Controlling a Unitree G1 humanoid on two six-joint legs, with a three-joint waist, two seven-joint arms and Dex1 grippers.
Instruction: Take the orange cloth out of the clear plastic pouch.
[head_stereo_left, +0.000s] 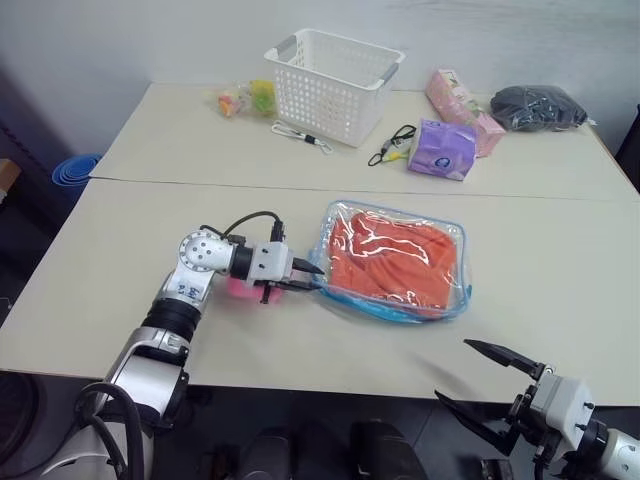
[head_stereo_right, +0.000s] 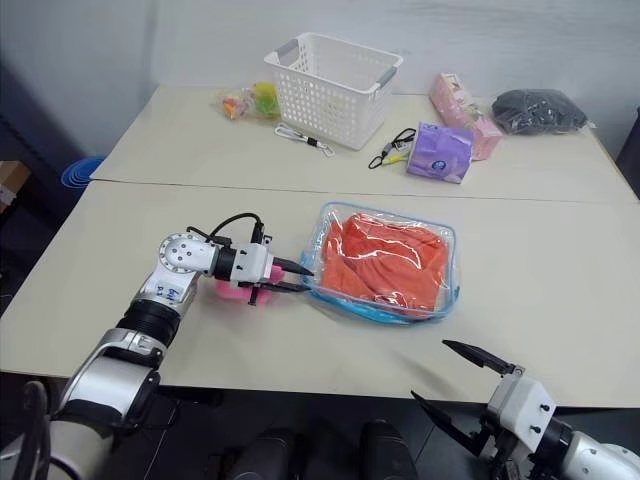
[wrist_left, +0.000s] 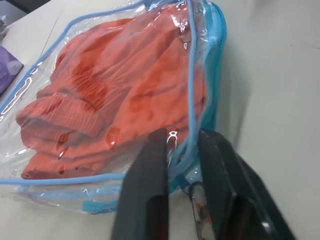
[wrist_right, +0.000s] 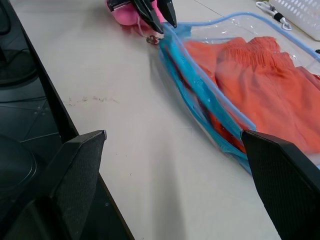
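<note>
Orange cloth (head_stereo_left: 395, 257) lies wholly inside the clear plastic pouch (head_stereo_left: 448, 232) on the table (head_stereo_left: 560, 260), so extraction is not yet begun; left gripper (head_stereo_left: 306, 277) fingers are closing on the pouch's blue-edged corner, while right gripper (head_stereo_left: 478, 381) fingers stand wide apart, empty, near the pouch.

My left arm: reaches forward over the table, wrist bent inward so my left gripper (head_stereo_left: 308, 277) points toward my right, roughly level. Its two black fingers (wrist_left: 150, 185) stand close together, closing on the blue-edged corner of the clear plastic pouch (wrist_left: 192, 107).

My right arm: low, near the table's front edge. My right gripper (head_stereo_left: 478, 378) has its fingers spread wide, holding nothing.
</note>
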